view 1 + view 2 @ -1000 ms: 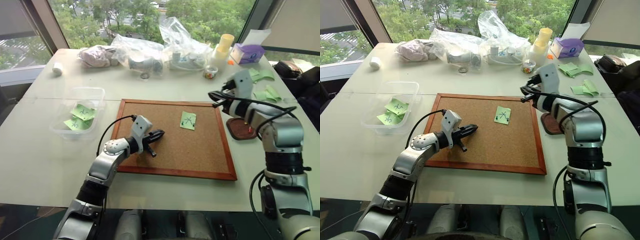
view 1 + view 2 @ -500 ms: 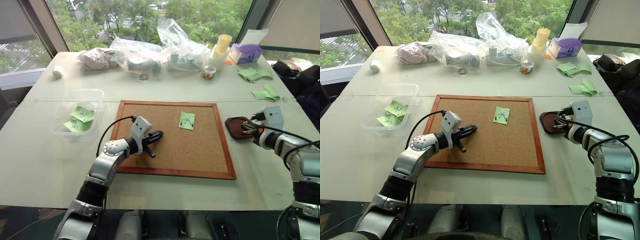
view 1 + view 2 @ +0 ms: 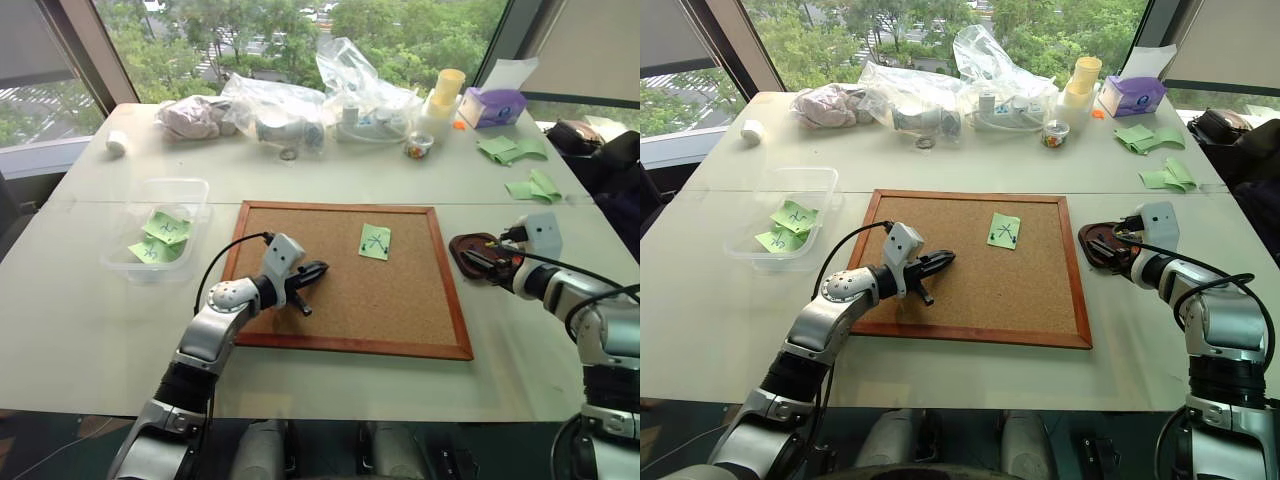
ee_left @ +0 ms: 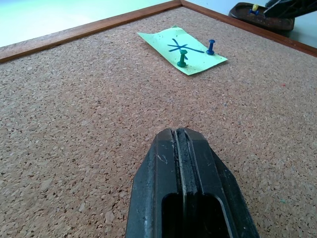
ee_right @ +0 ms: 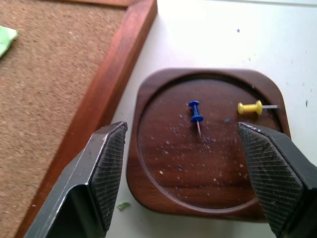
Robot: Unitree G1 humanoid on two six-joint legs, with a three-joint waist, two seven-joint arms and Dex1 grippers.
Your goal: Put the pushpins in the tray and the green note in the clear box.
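Pin dropped in the tray; two pins and the note left on the board.

The right tool [image 5: 198, 163] hangs over the tray [image 5: 158, 198], jaws wide and empty, with a blue pin [image 5: 196, 113] and a yellow pin [image 5: 250, 107] lying inside, near the tabletop's right edge. The left tool [image 4: 185, 191] is closed, empty, resting low over the cork board [image 3: 300, 345]. The green note [image 4: 181, 47] sits pinned by two pushpins [image 4: 183, 58]; likely next, pull those, then carry the note to the clear box [image 3: 128, 267] by the left edge.
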